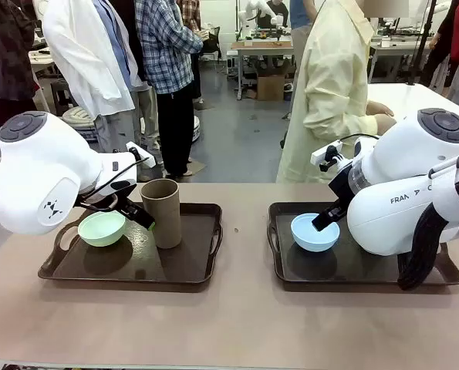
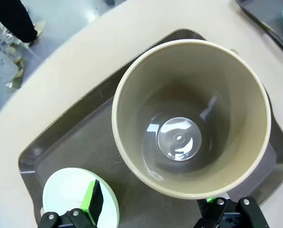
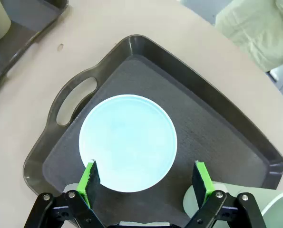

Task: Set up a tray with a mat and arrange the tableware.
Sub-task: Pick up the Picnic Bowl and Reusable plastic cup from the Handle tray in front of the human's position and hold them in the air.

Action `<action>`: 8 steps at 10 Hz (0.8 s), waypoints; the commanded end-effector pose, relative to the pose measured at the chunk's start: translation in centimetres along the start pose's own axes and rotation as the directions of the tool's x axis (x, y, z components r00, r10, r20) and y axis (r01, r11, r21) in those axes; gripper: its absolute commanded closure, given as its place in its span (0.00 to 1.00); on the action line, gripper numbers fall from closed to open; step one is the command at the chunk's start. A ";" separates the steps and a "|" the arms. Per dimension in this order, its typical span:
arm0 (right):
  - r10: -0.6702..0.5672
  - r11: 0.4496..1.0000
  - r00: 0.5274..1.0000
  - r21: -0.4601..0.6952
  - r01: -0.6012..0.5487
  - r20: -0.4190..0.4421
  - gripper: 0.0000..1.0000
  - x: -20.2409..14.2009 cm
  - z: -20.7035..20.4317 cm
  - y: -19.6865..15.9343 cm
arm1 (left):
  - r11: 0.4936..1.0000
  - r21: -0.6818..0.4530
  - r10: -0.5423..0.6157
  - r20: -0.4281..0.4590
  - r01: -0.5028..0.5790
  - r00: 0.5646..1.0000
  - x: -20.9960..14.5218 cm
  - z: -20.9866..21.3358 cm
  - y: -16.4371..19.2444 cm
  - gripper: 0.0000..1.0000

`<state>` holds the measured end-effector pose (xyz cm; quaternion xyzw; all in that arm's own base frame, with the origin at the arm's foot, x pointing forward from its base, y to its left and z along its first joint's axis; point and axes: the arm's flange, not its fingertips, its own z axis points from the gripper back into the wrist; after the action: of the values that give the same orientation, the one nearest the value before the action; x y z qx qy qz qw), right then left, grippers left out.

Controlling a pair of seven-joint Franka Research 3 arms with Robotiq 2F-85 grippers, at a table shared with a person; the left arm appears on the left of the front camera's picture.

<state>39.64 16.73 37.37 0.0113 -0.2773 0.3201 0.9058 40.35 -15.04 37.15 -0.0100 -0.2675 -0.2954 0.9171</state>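
left tray [image 1: 190, 270] holds the mint bowl [image 1: 102, 228] and tan cup [image 1: 162, 212]; right tray [image 1: 352, 266] holds the light blue bowl [image 1: 315, 232] and sage cup [image 3: 274, 199]. left gripper [image 2: 153, 204] is spread wide, empty, beside the tan cup; right gripper [image 3: 146, 178] is wide, empty, over the light blue bowl. beige table [image 1: 244, 324]; people stand far.

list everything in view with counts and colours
table: 1, beige, near side
left tray: 1, dark brown, table's left
right tray: 1, dark brown, table's right
mint bowl: 1, pale green, left tray
tan cup: 1, brown, upright beside mint bowl
blue bowl: 1, light blue, right tray
sage cup: 1, pale green, right tray's corner
person: 1, pale yellow coat, far side
left gripper: 1, black, green pads, open by tan cup
right gripper: 1, black, green pads, open at blue bowl
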 end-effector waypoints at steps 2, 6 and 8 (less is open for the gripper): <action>0.000 1.000 1.000 0.000 0.000 -0.001 0.00 0.0 0.0 0.0 | 1.000 0.000 0.000 0.000 0.000 1.000 0.0 0.0 0.0 0.00; 0.000 1.000 1.000 0.000 0.000 -0.001 0.00 0.0 0.0 0.0 | 1.000 0.000 0.000 0.000 0.000 1.000 0.0 0.0 0.0 0.00; 0.000 1.000 1.000 0.000 0.000 -0.001 0.00 0.0 0.0 0.0 | 1.000 0.000 0.000 0.000 0.000 1.000 0.0 0.0 0.0 0.00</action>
<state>39.65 16.72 37.37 0.0112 -0.2773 0.3202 0.9058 40.34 -15.06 37.15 -0.0100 -0.2675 -0.2956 0.9171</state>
